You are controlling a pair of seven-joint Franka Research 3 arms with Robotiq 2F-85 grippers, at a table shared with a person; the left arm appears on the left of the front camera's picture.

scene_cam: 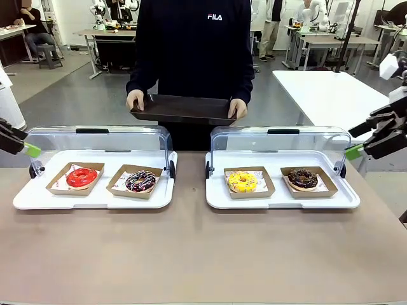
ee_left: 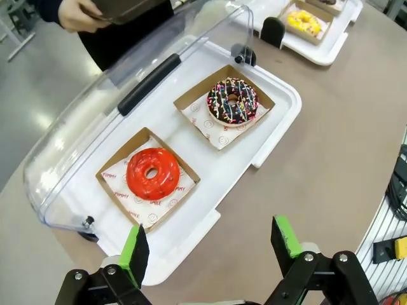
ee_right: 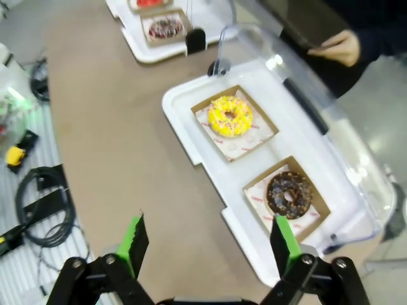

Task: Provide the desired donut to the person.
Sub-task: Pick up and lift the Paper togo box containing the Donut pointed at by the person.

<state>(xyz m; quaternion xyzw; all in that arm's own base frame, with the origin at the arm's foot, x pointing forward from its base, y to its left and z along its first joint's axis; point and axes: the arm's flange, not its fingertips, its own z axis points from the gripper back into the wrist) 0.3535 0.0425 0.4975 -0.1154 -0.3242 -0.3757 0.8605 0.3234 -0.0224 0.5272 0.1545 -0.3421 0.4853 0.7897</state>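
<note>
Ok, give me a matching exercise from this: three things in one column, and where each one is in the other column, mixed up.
Things:
1. red donut
2. yellow donut
3. black tray

Places:
a. in the person's hands
b. on the left white tray
c. on the right white tray

Pairs: 1-b, 2-c, 3-a
</note>
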